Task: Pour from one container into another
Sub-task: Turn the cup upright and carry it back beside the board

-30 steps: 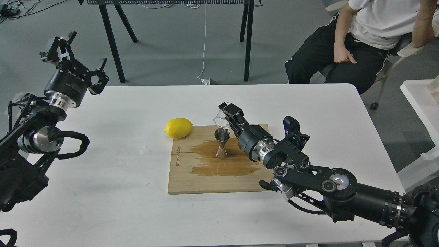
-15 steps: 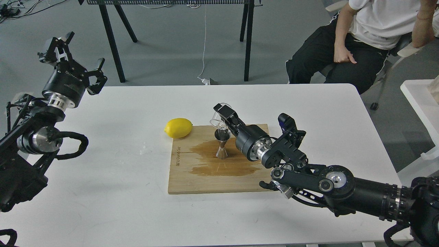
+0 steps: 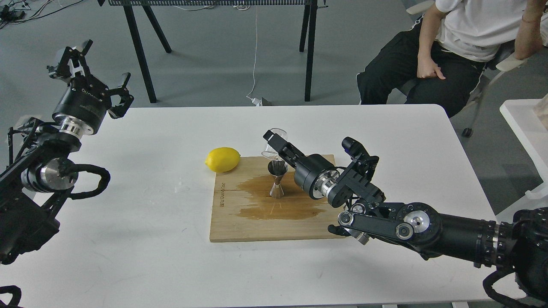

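1. Two black arms over a white table (image 3: 150,239), one from each side, seen from the head view.
2. Right gripper (image 3: 276,144) clamped on the clear glass cup (image 3: 274,145), fingers closed against its sides.
3. Cup held in the air, tipped over with its mouth down and to the left, directly above the steel jigger (image 3: 277,179) and just short of its rim; contact between the two impossible to judge.
4. Jigger upright on the wooden board (image 3: 257,222), near the board's middle.
5. Wide brown wet patch (image 3: 278,205) spread across the board around and in front of the jigger's foot.
6. Contents of cup and jigger too small and glassy to make out.
7. Lemon (image 3: 222,159) on the table, touching or just beside the board's far-left corner, well clear of the cup.
8. Left gripper (image 3: 92,68) raised at the table's far-left edge, fingers spread apart and holding nothing, well away from board and jigger.
9. Seated person (image 3: 449,47) in white shirt and dark trousers beyond the table's far-right corner; black table legs (image 3: 139,47) behind.
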Robot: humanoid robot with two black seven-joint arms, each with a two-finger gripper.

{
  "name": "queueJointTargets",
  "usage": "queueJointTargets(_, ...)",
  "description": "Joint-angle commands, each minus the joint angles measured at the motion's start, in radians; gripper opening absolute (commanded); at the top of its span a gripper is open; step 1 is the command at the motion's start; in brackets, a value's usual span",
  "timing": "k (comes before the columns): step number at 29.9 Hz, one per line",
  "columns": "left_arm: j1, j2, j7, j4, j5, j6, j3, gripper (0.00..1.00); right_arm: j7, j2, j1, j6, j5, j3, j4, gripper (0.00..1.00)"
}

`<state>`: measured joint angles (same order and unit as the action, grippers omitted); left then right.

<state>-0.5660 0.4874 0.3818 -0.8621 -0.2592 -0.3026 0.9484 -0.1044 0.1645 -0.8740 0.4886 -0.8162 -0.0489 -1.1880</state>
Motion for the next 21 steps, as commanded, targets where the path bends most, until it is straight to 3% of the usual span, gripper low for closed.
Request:
queueJointTargets(1, 0.0, 0.0, -0.001, 0.0, 0.0, 0.0, 0.0, 1.0, 0.0, 0.018, -0.008, 0.0, -0.003, 0.004, -0.005, 0.5)
queueJointTargets(5, -0.002, 0.0, 0.0, 0.0, 0.0, 0.0, 0.001, 1.0, -0.015, 0.038, 0.006, 0.0, 0.02, -0.044, -0.012, 0.5)
queueJointTargets(14, -0.003, 0.0, -0.001, -0.001, 0.0, 0.0, 0.001, 1.0, -0.003, 0.039, 0.191, 0.0, 0.141, -0.465, -0.053, 0.52)
queueJointTargets(21, -0.003, 0.0, -0.003, 0.0, 0.0, 0.002, -0.003, 1.0, 0.002, 0.052, 0.358, 0.0, 0.386, -0.715, -0.148, 0.52)
